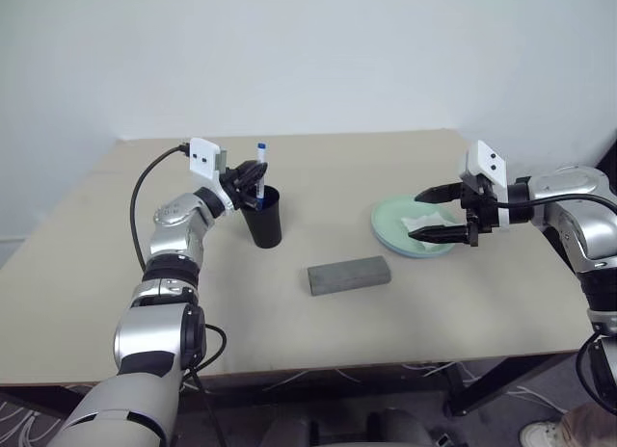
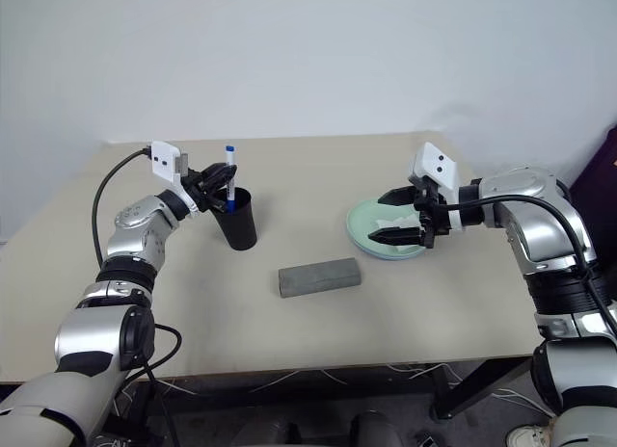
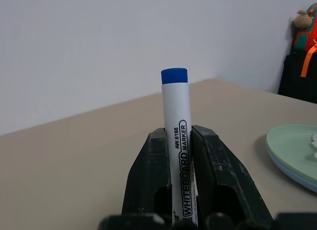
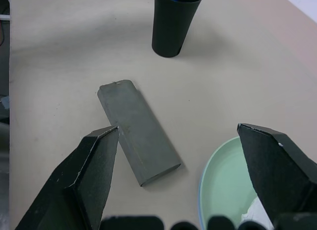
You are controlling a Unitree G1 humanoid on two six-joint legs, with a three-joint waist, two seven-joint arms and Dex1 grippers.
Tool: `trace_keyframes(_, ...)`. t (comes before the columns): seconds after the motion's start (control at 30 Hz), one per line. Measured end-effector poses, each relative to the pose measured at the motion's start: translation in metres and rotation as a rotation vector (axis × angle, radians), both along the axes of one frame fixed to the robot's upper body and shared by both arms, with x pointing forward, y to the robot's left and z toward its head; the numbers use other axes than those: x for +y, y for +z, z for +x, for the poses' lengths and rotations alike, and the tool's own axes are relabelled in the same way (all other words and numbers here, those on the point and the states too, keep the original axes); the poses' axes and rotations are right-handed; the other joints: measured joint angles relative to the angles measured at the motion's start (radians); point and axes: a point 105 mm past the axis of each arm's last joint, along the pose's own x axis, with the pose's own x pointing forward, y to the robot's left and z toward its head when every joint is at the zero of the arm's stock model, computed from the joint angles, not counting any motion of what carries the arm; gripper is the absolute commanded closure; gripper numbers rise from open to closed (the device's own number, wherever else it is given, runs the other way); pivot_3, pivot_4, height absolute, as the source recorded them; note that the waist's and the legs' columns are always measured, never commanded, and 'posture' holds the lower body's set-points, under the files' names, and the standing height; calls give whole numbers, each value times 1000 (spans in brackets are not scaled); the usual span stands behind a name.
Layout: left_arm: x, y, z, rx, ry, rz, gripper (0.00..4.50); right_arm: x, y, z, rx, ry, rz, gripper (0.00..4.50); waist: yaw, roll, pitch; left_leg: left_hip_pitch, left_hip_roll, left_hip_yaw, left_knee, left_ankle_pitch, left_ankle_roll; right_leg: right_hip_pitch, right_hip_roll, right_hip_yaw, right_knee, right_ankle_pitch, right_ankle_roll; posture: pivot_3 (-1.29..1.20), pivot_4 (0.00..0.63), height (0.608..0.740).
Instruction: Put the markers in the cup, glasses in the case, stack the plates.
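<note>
Two black fingers of the left gripper [image 3: 181,190] are clamped on the blue-capped marker [image 3: 177,141], one on each side of its white barrel. The marker stands upright, cap down, with its lower end down inside the black cup [image 1: 263,217], which stands on the tan table [image 1: 289,312]. Printed lengthwise on the barrel, in black, are "WHITEBOARD MARKER" inside an outlined oval and "AW 6168" beside it.

Over on the other side, the right gripper [image 1: 431,213] hangs with its fingers spread wide and nothing between them, well above the table near the stacked plates [image 1: 390,223]. The pale green plate lies on top, with a light blue edge showing under it. A white tissue [image 1: 424,222] lies on the green plate, partly behind the gripper.

The grey case [image 4: 137,131] lies flat and closed on the table between the cup and the plates, nearer the front edge, apart from both.
</note>
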Motion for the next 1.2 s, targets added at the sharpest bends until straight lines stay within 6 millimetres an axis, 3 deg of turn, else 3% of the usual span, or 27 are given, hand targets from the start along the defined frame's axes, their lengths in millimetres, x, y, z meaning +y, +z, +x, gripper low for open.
trace_keyframes(0.47, 3, -19, -7, 35, -13, 1, 3986, 1, 1, 0, -9, 6, 0, 353, 1, 0, 0, 0, 0, 0, 0, 0, 0, 0, 0, 0, 0, 0, 0, 0, 0, 731)
trace_keyframes(0.57, 3, -18, -7, 34, -20, -2, 3276, 1, 1, 0, -10, 8, 1, 353, 1, 0, 0, 0, 0, 0, 0, 0, 0, 0, 0, 0, 0, 0, 0, 0, 0, 731)
trace_keyframes(0.87, 5, -17, -7, 32, -18, -17, 183, 2, 1, 0, -14, 12, 4, 353, 1, 0, 0, 0, 0, 0, 0, 0, 0, 0, 0, 0, 0, 0, 0, 0, 0, 731)
trace_keyframes(1.03, 8, -8, -10, 17, -49, -14, 33, 3, 0, 0, -14, 15, 8, 353, 0, 0, 0, 0, 0, 0, 0, 0, 0, 0, 0, 0, 0, 0, 0, 0, 0, 731)
trace_keyframes(1.2, 19, 8, -26, -14, -133, 7, 33, 5, -1, 2, -14, 5, 19, 353, -4, 0, 0, 0, 1, 1, 0, 0, -1, -1, 0, 0, 1, 0, 0, 0, 0, 731)
